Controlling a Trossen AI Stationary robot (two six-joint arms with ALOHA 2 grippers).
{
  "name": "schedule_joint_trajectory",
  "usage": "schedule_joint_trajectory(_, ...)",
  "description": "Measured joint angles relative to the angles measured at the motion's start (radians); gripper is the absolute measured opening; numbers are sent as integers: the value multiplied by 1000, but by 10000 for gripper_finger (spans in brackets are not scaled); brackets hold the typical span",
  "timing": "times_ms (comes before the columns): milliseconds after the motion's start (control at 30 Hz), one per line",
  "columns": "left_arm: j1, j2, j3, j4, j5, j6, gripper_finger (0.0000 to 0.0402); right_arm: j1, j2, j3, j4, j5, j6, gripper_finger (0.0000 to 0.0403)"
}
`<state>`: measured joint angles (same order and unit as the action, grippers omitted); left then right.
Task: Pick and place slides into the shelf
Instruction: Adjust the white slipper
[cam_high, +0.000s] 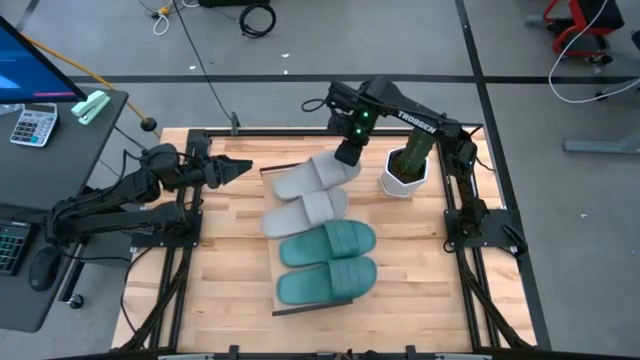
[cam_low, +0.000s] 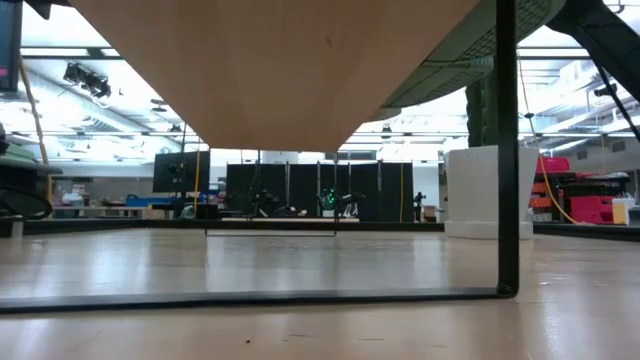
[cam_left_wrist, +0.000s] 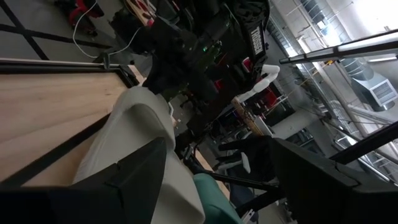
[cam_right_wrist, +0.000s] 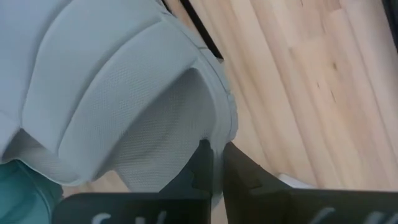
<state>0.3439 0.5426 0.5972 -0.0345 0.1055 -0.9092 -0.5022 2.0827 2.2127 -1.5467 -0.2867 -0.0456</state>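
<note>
Four slides lie in a row on the light wood shelf (cam_high: 283, 262): two teal-green (cam_high: 328, 263) toward the near edge and two pale grey beyond them. The second grey slide (cam_high: 303, 212) rests sole-down. The farthest grey slide (cam_high: 312, 177) lies slanted at the shelf's far end. My right gripper (cam_high: 346, 156) is shut on that slide's right end. My left gripper (cam_high: 236, 170) hangs open and level over the table's left side, pointing at the slides and touching nothing. My right gripper pinches the rim of the far grey slide's sole between its two fingertips (cam_right_wrist: 202, 163). It comes from above, slanting steeply down. The slide is tilted. Whether its sole rests on the shelf is hidden by the slide itself.
A white planter (cam_high: 403, 172) with a green plant stands just right of my right gripper, near the far right corner. The shelf stands on a dark frame with thin legs (cam_low: 507, 150). Bare slatted tabletop (cam_high: 225, 250) lies left of the shelf and near the front edge.
</note>
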Motion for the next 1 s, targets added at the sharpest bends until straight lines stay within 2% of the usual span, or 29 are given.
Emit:
schedule_joint_trajectory(167,0,0,0,0,0,-1,293,-6,0,15,0,8,0,14)
schedule_joint_trajectory(300,0,0,0,0,0,-3,293,-29,0,17,-6,-132,16,14)
schedule_joint_trajectory(467,0,0,0,0,0,-3,293,-27,0,17,-21,-84,7,14)
schedule_joint_trajectory(600,0,0,0,0,0,-3,293,-24,-6,17,40,-13,7,14)
schedule_joint_trajectory(1000,0,0,0,-8,0,-3,293,-17,-8,37,206,-7,25,14)
